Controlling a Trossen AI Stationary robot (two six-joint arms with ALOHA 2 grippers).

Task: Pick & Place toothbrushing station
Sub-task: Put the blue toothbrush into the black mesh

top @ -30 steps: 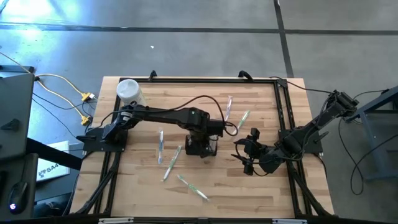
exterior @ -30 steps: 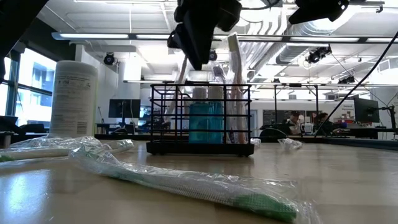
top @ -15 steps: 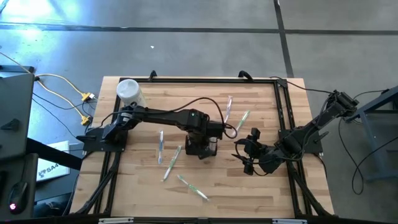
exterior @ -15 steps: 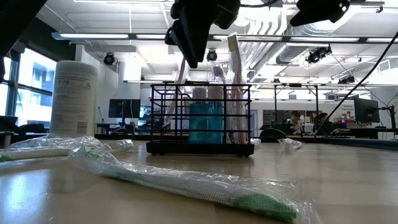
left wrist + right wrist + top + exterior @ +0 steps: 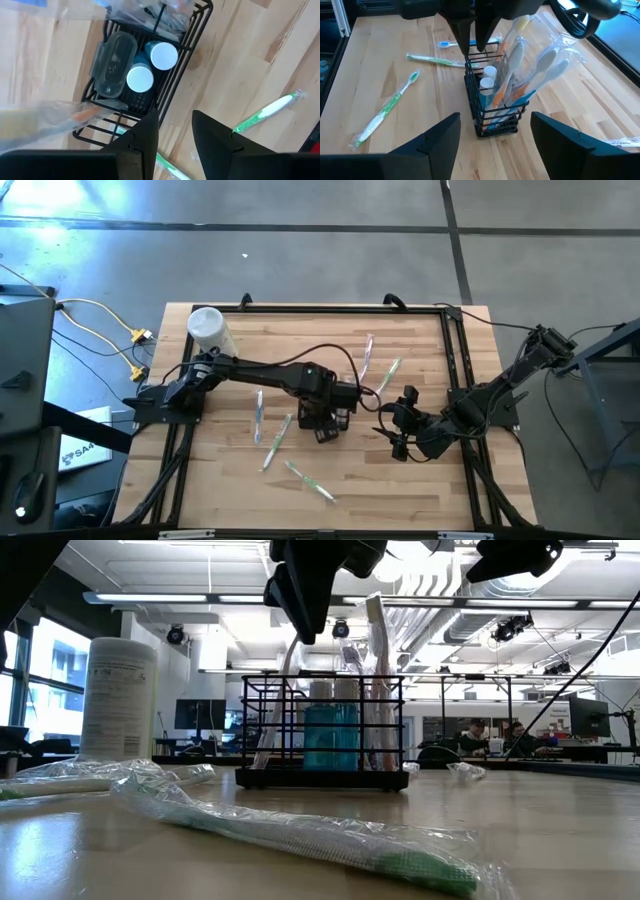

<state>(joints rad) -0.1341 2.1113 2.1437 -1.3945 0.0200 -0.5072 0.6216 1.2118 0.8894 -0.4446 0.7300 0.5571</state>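
Black wire bars form the toothbrushing station (image 5: 325, 418), a low caddy standing near the middle of the wooden table (image 5: 230, 480). In the right wrist view the caddy (image 5: 492, 105) holds several toothbrushes in clear wrappers (image 5: 530, 75) leaning out of one end, and two white-capped blue tubes (image 5: 486, 80) stand inside it. The left wrist view looks down into it and shows those two round caps (image 5: 151, 67) beside a dark lidded case (image 5: 114, 62).

From the 9 o'clock edge of the table the left arm reaches across, and the left gripper (image 5: 338, 395) hangs just above the caddy, over its 7 o'clock side. Its fingers (image 5: 215, 137) stand a narrow gap apart and hold nothing; in the low view the gripper (image 5: 300, 590) sits above the caddy's top rail (image 5: 322, 678).

At 3 o'clock of the caddy, the right gripper (image 5: 402, 423) waits near it but apart from it. Its fingers (image 5: 442, 135) are spread wide and empty.

A white cylindrical container (image 5: 208, 328) stands near the 10 o'clock corner of the table. Loose wrapped toothbrushes lie around the caddy: two at 1 o'clock (image 5: 380, 360), two at 9 o'clock (image 5: 268, 425), and a green one at 6 o'clock (image 5: 308, 480). In the low view the green wrapped brush (image 5: 300, 830) lies closest to the camera, in front of the caddy. People sit at desks far behind the table (image 5: 490, 735).
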